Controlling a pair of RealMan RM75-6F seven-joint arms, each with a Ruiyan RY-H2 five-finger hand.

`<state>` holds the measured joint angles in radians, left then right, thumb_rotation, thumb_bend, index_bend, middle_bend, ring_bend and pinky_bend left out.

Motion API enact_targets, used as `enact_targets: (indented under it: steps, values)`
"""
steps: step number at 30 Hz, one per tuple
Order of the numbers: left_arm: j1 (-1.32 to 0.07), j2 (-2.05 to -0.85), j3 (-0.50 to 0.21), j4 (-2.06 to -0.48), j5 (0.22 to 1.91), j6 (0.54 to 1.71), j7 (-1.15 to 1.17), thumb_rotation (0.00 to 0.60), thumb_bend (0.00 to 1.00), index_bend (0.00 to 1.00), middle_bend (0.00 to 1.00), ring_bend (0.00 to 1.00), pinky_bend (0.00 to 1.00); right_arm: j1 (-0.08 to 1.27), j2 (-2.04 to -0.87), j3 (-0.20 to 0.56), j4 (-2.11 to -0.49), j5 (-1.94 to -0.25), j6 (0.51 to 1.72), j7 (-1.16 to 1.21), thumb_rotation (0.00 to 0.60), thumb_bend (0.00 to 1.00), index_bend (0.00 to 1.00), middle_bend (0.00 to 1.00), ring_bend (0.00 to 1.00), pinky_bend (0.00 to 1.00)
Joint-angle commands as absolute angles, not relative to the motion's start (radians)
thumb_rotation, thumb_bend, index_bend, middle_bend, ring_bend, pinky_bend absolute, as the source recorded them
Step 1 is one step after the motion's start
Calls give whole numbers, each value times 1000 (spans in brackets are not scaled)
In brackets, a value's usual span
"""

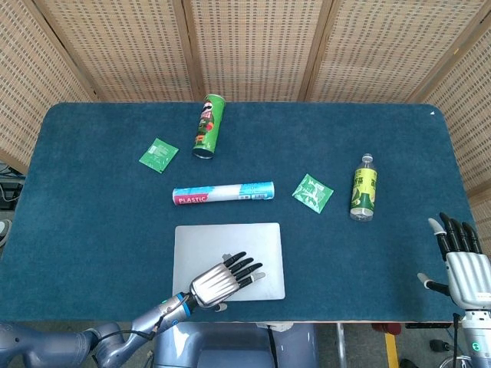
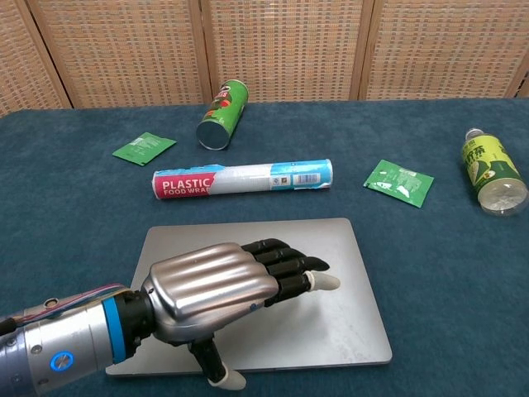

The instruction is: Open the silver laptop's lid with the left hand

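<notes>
The silver laptop lies closed and flat on the blue table near its front edge. My left hand hovers over the laptop's front part, palm down, fingers stretched toward the right and slightly apart, holding nothing. Its thumb hangs down at the laptop's front edge. My right hand stands at the table's right front corner, fingers upright and apart, empty; the chest view does not show it.
Behind the laptop lies a white plastic-wrap tube. A green chips can and a green sachet lie at the back left. Another green sachet and a green-labelled bottle lie to the right.
</notes>
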<state>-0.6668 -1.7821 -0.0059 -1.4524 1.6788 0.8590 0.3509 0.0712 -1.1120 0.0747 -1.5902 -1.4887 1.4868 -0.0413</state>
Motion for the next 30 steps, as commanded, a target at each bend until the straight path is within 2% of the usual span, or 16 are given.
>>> enact_targets:
  steps: [1,13,24,27,30]
  values:
    - [-673,-1784,-7,-1460,1667,854,368,600,0,0,0,0,0,72,-1111,75,-1590,-1488,1486,-40,600,0,0,0,0,0]
    - [-689,-1792,1,-1468,1621,851,413,600,3,0,0,0,0,70,-1105,75,-1593,-1489,1487,-28,600,0,0,0,0,0]
    - [-700,-1788,8,-1473,1595,855,448,600,94,0,0,0,0,72,-1101,75,-1595,-1484,1480,-23,600,0,0,0,0,0]
    - [-701,-1782,11,-1479,1591,862,447,600,156,0,0,0,0,72,-1100,73,-1597,-1486,1478,-21,600,0,0,0,0,0]
    - [-703,-1779,12,-1480,1584,865,455,600,163,0,0,0,0,72,-1098,72,-1600,-1488,1477,-19,600,0,0,0,0,0]
